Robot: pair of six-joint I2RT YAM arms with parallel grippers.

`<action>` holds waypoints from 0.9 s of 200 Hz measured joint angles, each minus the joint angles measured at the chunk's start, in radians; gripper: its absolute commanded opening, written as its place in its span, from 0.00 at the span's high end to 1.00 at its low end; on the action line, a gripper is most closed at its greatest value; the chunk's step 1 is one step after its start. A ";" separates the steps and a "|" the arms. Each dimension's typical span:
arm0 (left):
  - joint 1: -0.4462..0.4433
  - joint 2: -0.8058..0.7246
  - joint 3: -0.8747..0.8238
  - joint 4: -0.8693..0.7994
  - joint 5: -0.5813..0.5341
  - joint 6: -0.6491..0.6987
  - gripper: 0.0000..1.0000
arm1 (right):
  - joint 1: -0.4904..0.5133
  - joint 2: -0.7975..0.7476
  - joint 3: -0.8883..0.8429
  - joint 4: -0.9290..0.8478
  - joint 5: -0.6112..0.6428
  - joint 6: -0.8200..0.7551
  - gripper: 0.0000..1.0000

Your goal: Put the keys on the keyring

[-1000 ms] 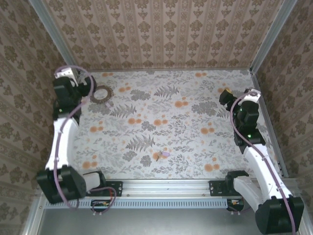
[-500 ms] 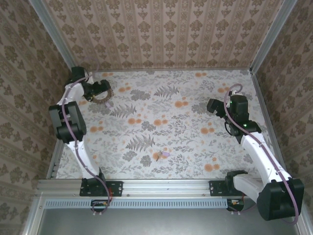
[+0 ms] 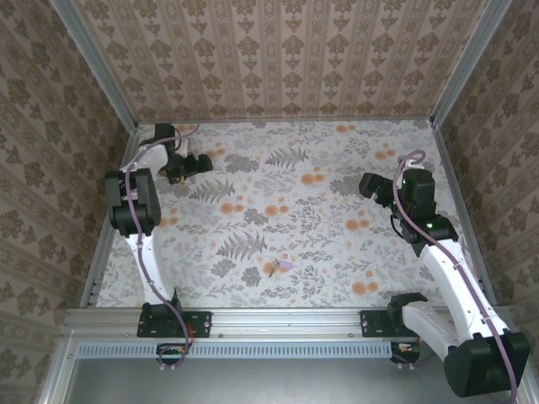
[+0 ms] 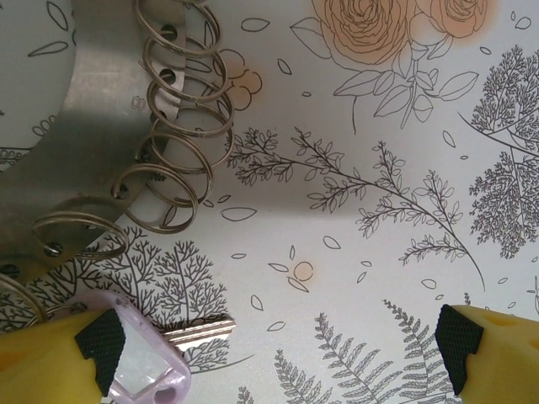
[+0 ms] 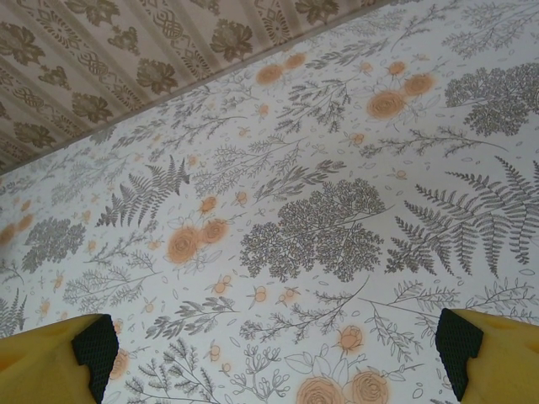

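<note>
The keyring (image 4: 173, 143) fills the upper left of the left wrist view, a curved metal band strung with several wire loops lying on the floral mat. A key with a pale purple head (image 4: 150, 370) and brass blade lies just below it, touching my left gripper's left pad (image 4: 101, 338). My left gripper (image 4: 280, 341) is open, with that key partly between its fingers. In the top view it (image 3: 200, 162) reaches over the back-left corner and covers the ring. The small purple and tan keys (image 3: 280, 266) lie near the front middle. My right gripper (image 3: 370, 183) (image 5: 274, 345) hangs open above the mat.
Patterned walls close in the back and both sides, and the left wall (image 3: 93, 143) runs close to the left arm. A metal rail (image 3: 286, 318) marks the near edge.
The left arm has stretched out to the back-left corner and its gripper has come down over the keyring. The right gripper shifted slightly. The keys near the front stayed put.
</note>
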 measured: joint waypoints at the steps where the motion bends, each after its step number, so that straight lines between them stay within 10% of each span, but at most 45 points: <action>1: 0.000 -0.002 -0.003 0.002 0.000 0.000 0.00 | 0.000 0.001 0.000 0.000 0.000 0.001 0.00; 126: 0.036 0.056 0.335 -0.056 -0.068 0.022 0.00 | 0.000 0.061 0.045 -0.006 -0.078 0.008 0.01; 180: 0.043 0.153 0.238 -0.007 -0.049 -0.004 0.00 | 0.002 0.053 0.077 -0.030 -0.093 0.004 0.01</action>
